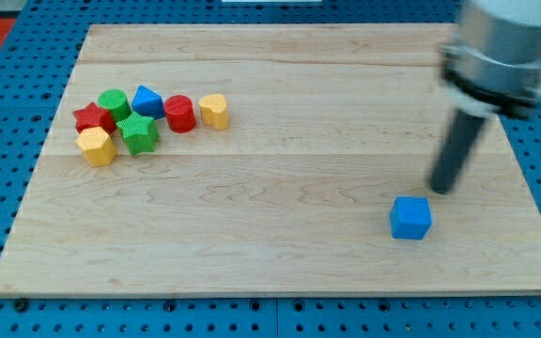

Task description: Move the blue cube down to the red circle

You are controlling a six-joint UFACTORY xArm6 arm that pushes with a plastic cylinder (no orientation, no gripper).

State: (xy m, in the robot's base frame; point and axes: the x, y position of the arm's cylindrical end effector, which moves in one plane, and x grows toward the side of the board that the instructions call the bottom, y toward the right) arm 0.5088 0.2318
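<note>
Dark rod leans, my tip (440, 190) near blue cube (410, 218).

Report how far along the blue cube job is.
Done: nothing with the blue cube yet; it sits alone at the view's lower right. In hand: my tip stands just above and right of it, not clearly touching. Left: the whole push across the wooden board to the red cylinder in the upper-left cluster.

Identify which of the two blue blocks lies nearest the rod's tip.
The blue cube, alone at the view's lower right, just below-left of my tip. The other blue block sits in the far left cluster.
</note>
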